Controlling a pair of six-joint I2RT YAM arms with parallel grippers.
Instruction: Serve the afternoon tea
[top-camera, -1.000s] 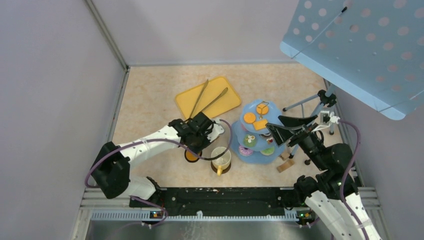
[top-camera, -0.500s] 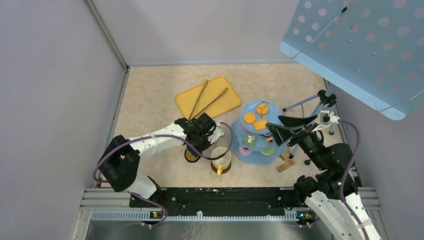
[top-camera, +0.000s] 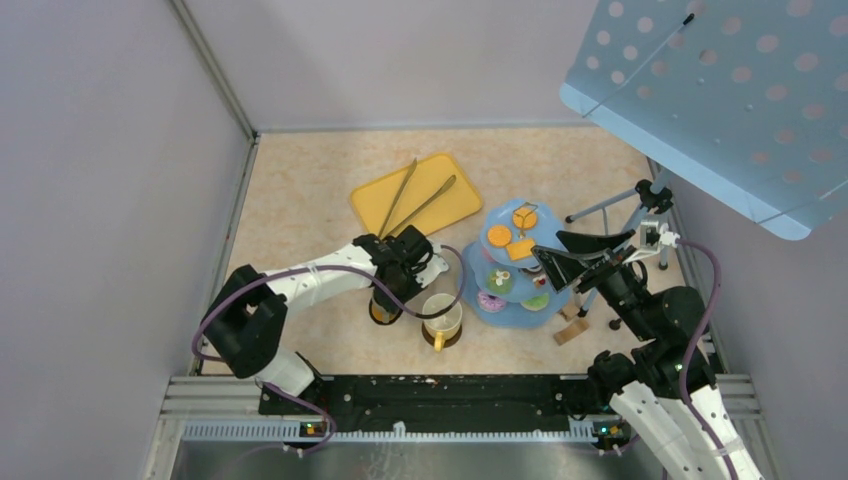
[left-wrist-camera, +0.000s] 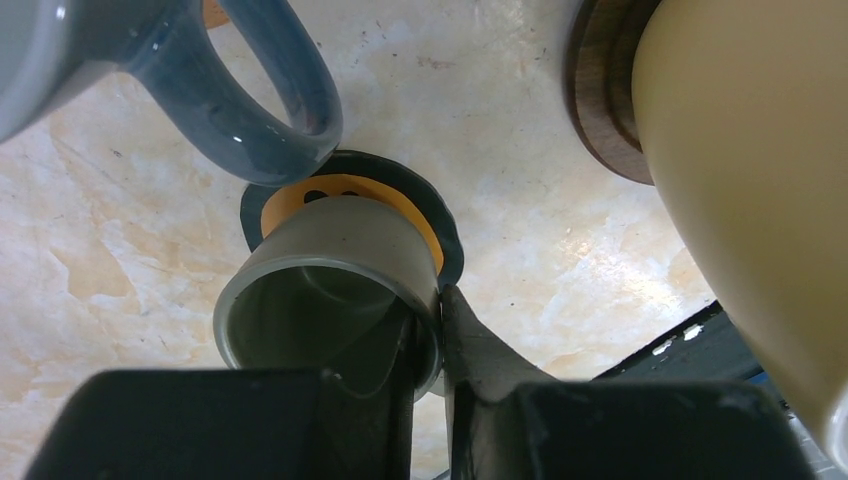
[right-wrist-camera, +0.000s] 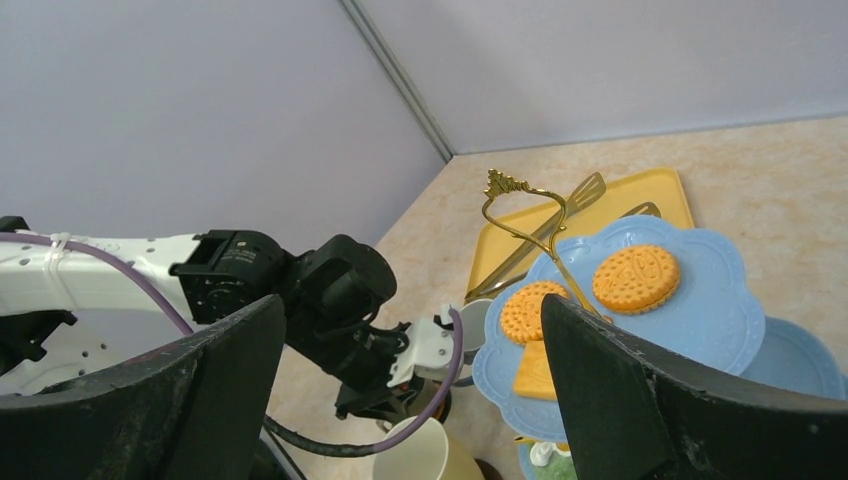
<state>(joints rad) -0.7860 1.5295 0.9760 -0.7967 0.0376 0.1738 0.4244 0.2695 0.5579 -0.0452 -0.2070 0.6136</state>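
Observation:
My left gripper (left-wrist-camera: 432, 305) is shut on the rim of a small grey mug (left-wrist-camera: 320, 270), one finger inside and one outside. The mug stands over an orange coaster with a dark rim (left-wrist-camera: 350, 186). In the top view the left gripper (top-camera: 392, 290) covers this mug. A yellow mug (top-camera: 441, 318) on a brown coaster (left-wrist-camera: 598, 95) stands just to the right. A second grey mug's handle (left-wrist-camera: 255, 115) shows close behind. The pale-blue three-tier stand (top-camera: 478, 285) holds orange biscuits (right-wrist-camera: 636, 277), donuts and cupcakes. My right gripper (right-wrist-camera: 410, 305) is open and empty above the stand.
A flat yellow tray (top-camera: 372, 203) with long metal tongs (top-camera: 398, 195) lies behind the left gripper. A camera tripod (top-camera: 610, 210) stands right of the stand, with a small wooden block (top-camera: 571, 332) near it. A perforated blue panel (top-camera: 720, 90) hangs at the upper right.
The left arm's elbow has swung to the right and the left gripper has shifted slightly toward the near side with the grey mug. The right arm has not moved.

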